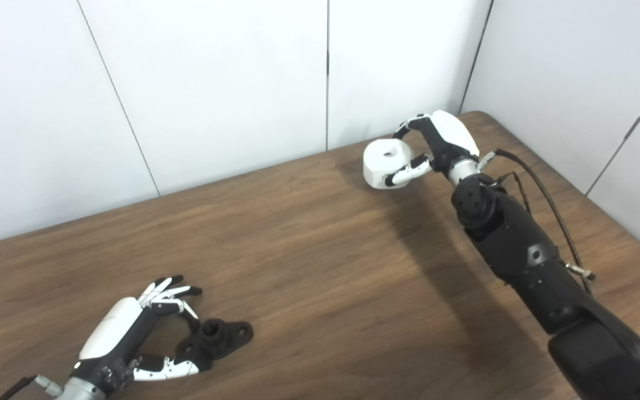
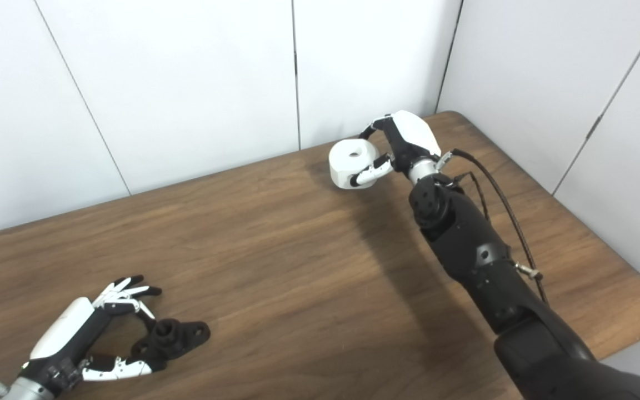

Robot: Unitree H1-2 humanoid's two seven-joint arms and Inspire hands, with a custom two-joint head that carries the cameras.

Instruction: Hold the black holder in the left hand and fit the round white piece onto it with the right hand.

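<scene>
At seven o'clock your left hand (image 1: 131, 339) pinches the stiff black holder (image 1: 217, 338) on the bench (image 1: 320, 261); at one o'clock, right hand (image 1: 436, 147) fingers clamp the rigid, light-looking round white piece (image 1: 385, 163) by its sides.

No readable txt, labels, brands or nos. anywhere in either view.

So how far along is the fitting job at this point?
Early. Nothing is fitted yet. The right hand has its fingers wrapped round the round white piece at the table's far side; whether it is lifted is unclear. The left hand holds the black holder pinched between thumb and index finger. Left: bring the pieces together, seat the white piece.
</scene>
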